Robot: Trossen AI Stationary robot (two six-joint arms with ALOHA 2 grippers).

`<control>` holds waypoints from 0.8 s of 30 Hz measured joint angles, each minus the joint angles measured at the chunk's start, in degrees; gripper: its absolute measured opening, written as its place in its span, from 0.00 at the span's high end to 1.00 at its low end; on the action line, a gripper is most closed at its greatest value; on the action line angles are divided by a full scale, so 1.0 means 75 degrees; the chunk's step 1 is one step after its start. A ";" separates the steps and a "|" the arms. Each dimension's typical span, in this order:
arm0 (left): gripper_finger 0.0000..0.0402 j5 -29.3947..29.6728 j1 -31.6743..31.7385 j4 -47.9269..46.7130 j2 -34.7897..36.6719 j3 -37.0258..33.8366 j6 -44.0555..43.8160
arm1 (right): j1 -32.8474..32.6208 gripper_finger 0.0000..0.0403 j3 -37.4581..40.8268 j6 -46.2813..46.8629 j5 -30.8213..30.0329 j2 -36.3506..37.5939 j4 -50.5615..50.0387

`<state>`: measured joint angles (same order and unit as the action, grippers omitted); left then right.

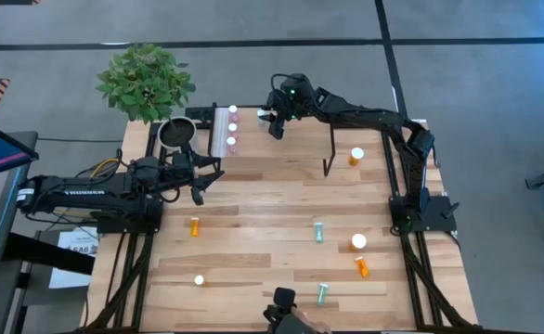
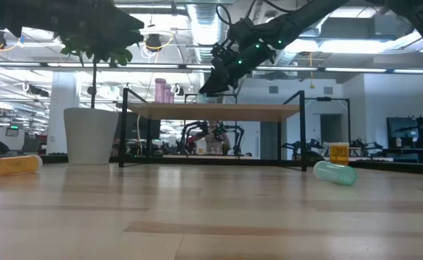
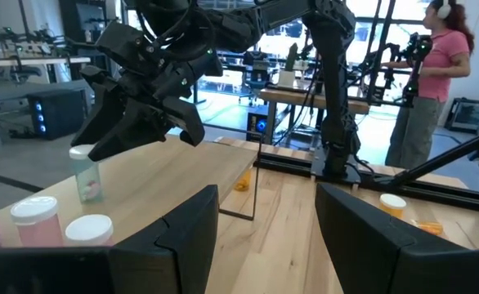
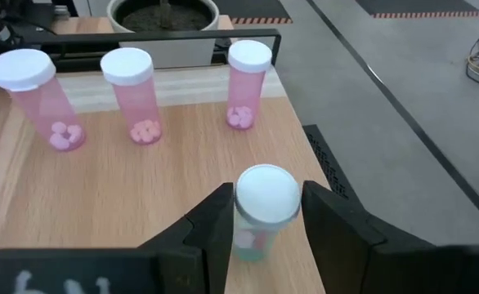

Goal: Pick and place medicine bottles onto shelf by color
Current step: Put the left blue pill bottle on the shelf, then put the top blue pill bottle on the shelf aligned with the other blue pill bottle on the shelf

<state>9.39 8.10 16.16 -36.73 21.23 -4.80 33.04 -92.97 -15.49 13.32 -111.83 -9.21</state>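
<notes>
right gripper (image 4: pixel 264 214): over the shelf (image 4: pixel 158 184) near its edge, fingers sat either side of a teal bottle (image 4: pixel 260 214). Close to its cap, but I couldn't tell if they were gripping or had let go.
teal bottle: right between the fingers, upright on the shelf, long axis vertical, so I'd guess the next move is straight up and off.
pink bottles (image 4: pixel 137 94): three in a row further ahead of that gripper, clear of the teal one, nothing in the way.
plant pot (image 4: pixel 164 16): past the pink row, off the shelf.
left gripper (image 1: pixel 200 184): parked beside the shelf, fingers apart, holding nothing, further from the teal bottle.
</notes>
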 joint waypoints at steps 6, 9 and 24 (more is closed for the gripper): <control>0.52 0.0000 0.0000 0.0000 0.0000 0.0000 0.0000 | 0.0006 0.58 0.0000 0.0004 0.0003 0.0000 -0.0018; 0.52 0.0000 0.0000 0.0000 0.0000 0.0000 0.0000 | 0.0006 0.56 0.0000 0.0061 0.0006 0.0000 -0.0017; 0.52 0.0000 -0.0003 -0.0003 0.0000 0.0000 -0.0026 | 0.0006 0.41 0.0006 0.0207 -0.0186 0.0721 -0.0878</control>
<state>9.39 8.08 16.14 -36.73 21.23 -4.99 33.08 -92.92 -13.93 11.93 -106.42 -15.80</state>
